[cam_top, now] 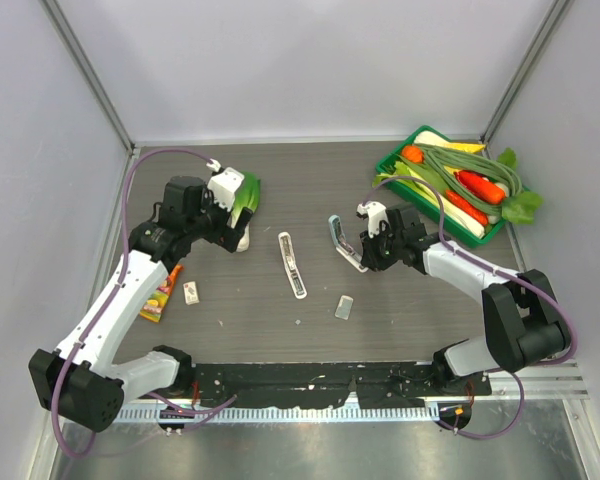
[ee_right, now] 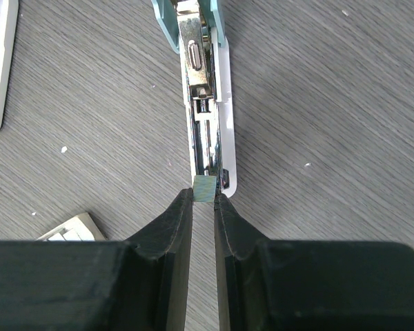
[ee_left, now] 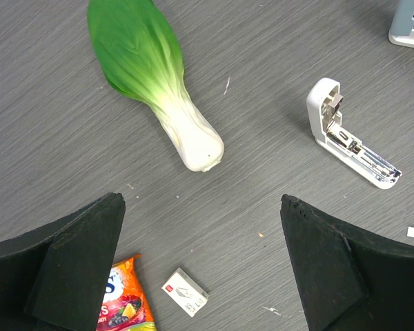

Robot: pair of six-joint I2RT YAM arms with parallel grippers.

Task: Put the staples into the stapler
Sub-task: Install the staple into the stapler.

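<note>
Lying open at the overhead view's centre: white stapler (cam_top: 292,265), metal channel exposed. Staple box (cam_top: 191,292) at left, beside candy packet (cam_top: 160,297). Left gripper (ee_left: 201,203) spread wide, empty. Right gripper (ee_right: 203,200) clenched on small green piece (ee_right: 205,188) at the end of teal-lidded stapler (ee_right: 210,103).

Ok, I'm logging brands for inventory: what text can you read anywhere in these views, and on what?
"S": a white letter on the orange fruit-printed snack packet, the rest hidden.
Print on the small whitish cardboard staple box: too blurred to read.
Nothing else legible.
</note>
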